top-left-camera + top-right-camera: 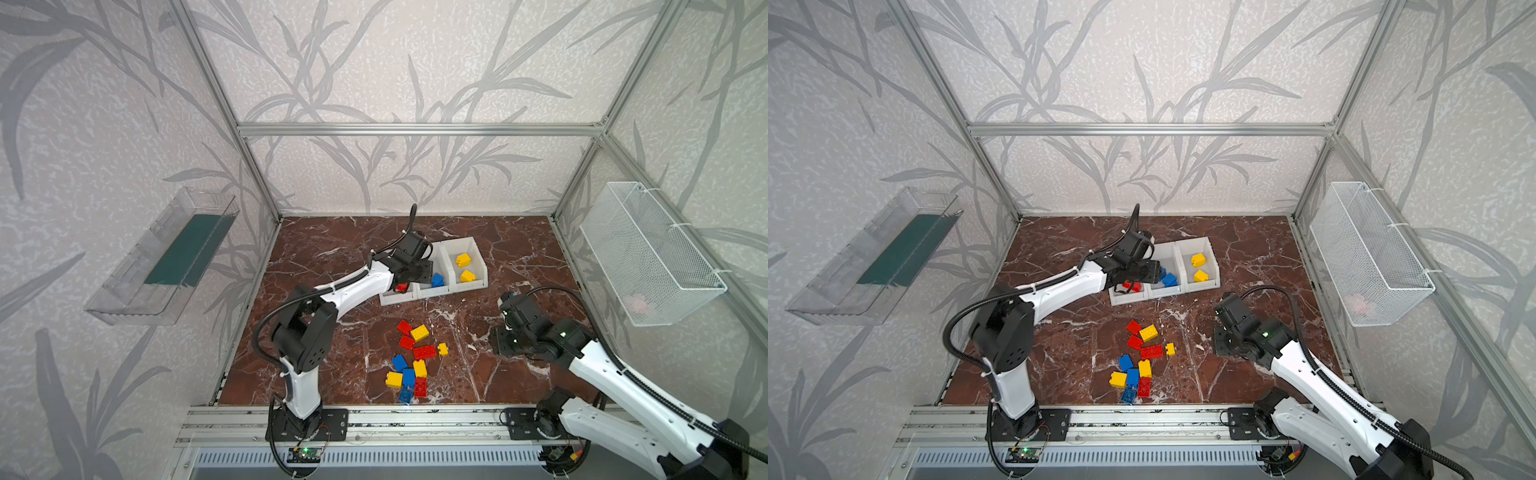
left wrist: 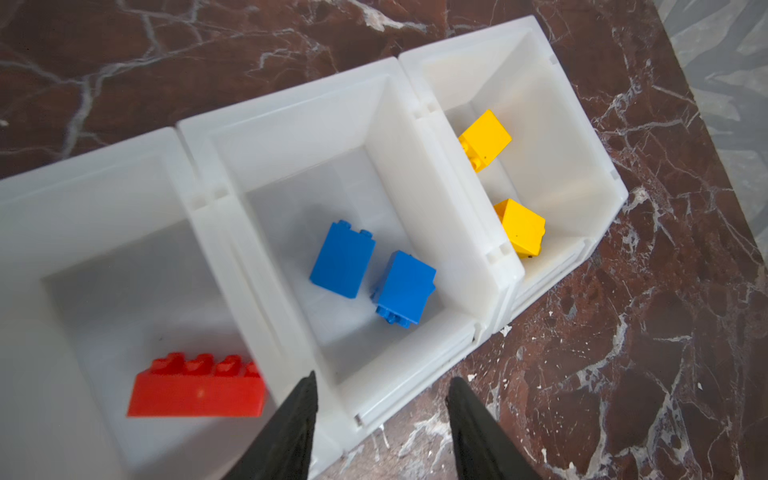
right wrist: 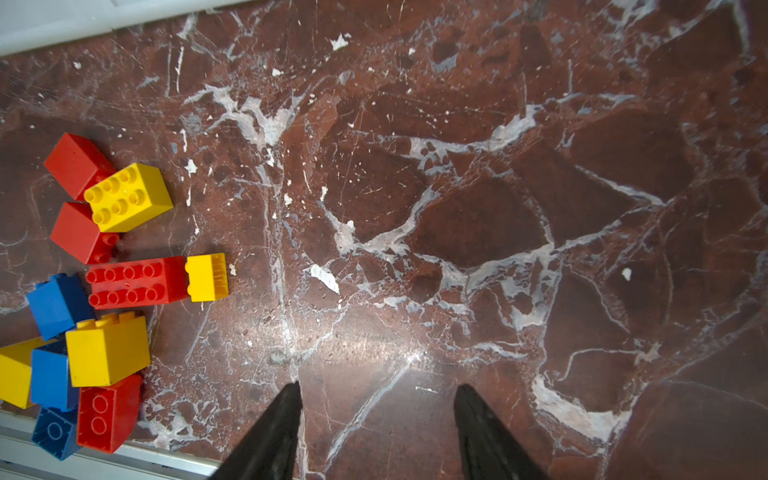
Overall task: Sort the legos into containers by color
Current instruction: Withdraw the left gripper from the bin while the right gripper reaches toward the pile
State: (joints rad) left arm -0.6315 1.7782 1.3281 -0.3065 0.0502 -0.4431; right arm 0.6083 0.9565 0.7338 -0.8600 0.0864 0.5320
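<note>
A small booth with walls (image 1: 374, 62) papered in pale grey with darker leaf shapes, edged by an aluminium frame (image 1: 415, 129). The floor of the booth is a red-brown marble tabletop (image 1: 324, 249) with white veins, scuffed and flecked. In both top views a row of three white bins (image 1: 480, 262) sits toward the back of it.

High to the right of the bins a white wire basket (image 1: 648, 257) hangs on the wall. High to their left hangs a clear plastic tray (image 1: 158, 266).

The left gripper (image 2: 382, 377) hovers over the front edge of the bins, its jaws partly apart and holding nothing. The right gripper (image 3: 378, 385) hangs over bare marble in front of the bins and to their right, its jaws apart and empty.

A loose pile (image 1: 424, 352) of red, yellow and blue Lego bricks lies in front of the bins.

The left bin holds one long red brick (image 2: 197, 386), blurred. The middle bin holds two blue bricks (image 2: 343, 259). The right bin holds two yellow bricks (image 2: 484, 139).
</note>
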